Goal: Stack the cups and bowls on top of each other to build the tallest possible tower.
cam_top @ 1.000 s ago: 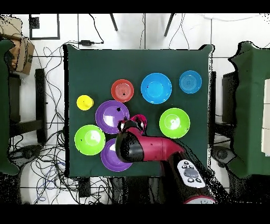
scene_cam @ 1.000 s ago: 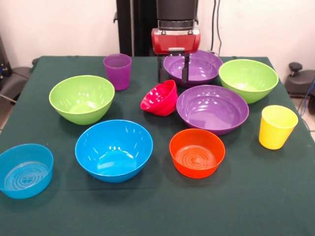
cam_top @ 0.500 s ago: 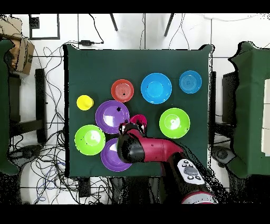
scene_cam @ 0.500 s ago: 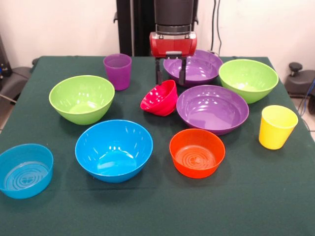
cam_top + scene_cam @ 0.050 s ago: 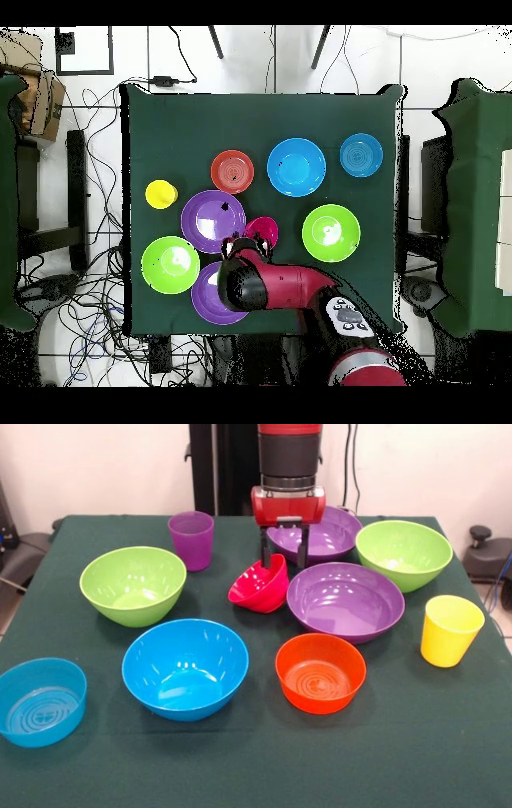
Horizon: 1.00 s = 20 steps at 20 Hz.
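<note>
A: What am I looking at on the table [image 5: 448,744]?

B: From the front view I see nothing stacked; every piece sits on its own. My hand [image 5: 283,546] hangs at the far middle with its two black fingers [image 5: 265,548] spread apart and gripping nothing. They come down right at the far rim of the red-pink bowl [image 5: 260,584], which is tilted, its opening turned to the left.

A: Are the fingers touching that rim?

B: I cannot tell from either camera. In the overhead view the hand [image 5: 240,243] is mostly under the red arm [image 5: 285,285], with the red-pink bowl [image 5: 262,232] showing just beside it.

A: And the rest?

B: Behind the hand sits one wide purple bowl [image 5: 320,534]; the other purple bowl [image 5: 346,600] is nearer, just right of the red-pink one. A lime green bowl [image 5: 404,554] is at the far right, the second lime green bowl [image 5: 133,584] on the left. The purple cup [image 5: 191,539] stands upright at the far left of the hand. The large blue bowl [image 5: 186,667] is near centre-left, the small blue bowl [image 5: 40,701] at the near left edge, the orange bowl [image 5: 320,672] near the middle, and the yellow cup [image 5: 450,630] upright at the right.
</note>
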Motion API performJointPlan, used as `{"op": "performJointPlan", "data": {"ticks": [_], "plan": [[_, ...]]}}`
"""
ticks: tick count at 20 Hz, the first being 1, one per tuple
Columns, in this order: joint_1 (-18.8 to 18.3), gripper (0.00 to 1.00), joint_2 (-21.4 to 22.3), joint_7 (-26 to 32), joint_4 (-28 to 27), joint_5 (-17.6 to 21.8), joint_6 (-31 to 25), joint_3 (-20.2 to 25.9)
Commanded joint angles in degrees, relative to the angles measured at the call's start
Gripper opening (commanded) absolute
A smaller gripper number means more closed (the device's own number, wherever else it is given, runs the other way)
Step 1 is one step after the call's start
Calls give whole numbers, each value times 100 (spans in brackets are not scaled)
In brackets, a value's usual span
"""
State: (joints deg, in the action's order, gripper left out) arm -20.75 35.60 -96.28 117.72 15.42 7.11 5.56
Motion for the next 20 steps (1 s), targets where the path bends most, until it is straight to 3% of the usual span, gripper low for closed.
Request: {"op": "performJointPlan", "data": {"ticks": [1, 19, 20], "plan": [[40, 100, -732, -1021, -14, 116, 558, 92], [-18, 100, -1054, -909, -173, 199, 1002, 86], [-26, 0, -1054, -899, -178, 214, 1030, 95]]}}
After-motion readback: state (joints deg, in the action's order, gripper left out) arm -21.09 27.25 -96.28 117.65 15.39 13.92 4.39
